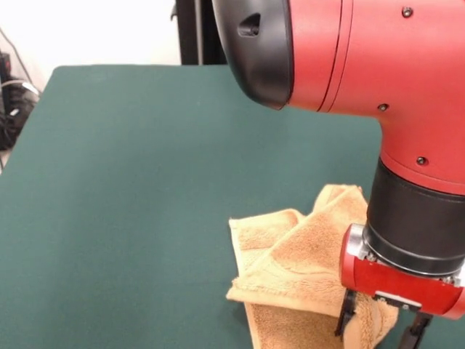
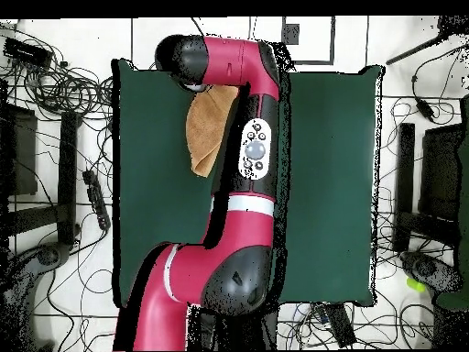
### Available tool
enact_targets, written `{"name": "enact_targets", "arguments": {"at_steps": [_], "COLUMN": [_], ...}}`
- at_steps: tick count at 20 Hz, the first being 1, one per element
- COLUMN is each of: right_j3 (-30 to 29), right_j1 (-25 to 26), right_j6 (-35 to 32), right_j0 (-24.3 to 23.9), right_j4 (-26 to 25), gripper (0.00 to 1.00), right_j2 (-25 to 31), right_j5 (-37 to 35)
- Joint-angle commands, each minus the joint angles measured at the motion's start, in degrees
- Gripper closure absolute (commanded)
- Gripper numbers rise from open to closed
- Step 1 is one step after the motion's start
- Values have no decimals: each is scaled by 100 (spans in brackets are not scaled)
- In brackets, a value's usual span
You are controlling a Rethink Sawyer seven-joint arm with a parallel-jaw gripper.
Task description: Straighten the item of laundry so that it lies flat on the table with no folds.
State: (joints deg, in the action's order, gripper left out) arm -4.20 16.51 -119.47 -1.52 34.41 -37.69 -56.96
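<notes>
1. The desk (image 1: 131, 189) is bare green cloth across its left and middle in the front view.
2. The towel (image 1: 290, 269) lies crumpled near the desk's near right corner, its layers folded over one another.
3. The tool (image 1: 383, 325) stands at the towel's right end, its fingers (image 1: 349, 314) apart astride a raised fold.
4. Judgement: a release is under way; next it must let that fold drop and move clear of the cloth.

The orange-yellow terry towel (image 1: 305, 269) lies crumpled in overlapping folds on the dark green counter (image 1: 131, 203), near its front edge.
</notes>
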Motion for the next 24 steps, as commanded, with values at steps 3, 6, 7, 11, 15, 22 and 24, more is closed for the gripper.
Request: {"name": "enact_targets", "arguments": {"at_steps": [3, 6, 7, 11, 15, 22, 24], "right_j3": [-272, -242, -325, -359, -338, -464, -553], "right_j1": [-286, -350, -405, -421, -425, -442, -484], "right_j6": [-483, -408, -403, -346, -331, -275, -193], "right_j0": [4, -42, 4, 3, -2, 44, 58], "right_j4": [557, 721, 662, 672, 715, 526, 422], "gripper": [0, 0, 0, 0, 0, 0, 0], "right_j2": [-186, -274, -185, -201, -279, -213, -120], "right_j5": [-538, -630, -601, -547, -581, -358, -320]}}
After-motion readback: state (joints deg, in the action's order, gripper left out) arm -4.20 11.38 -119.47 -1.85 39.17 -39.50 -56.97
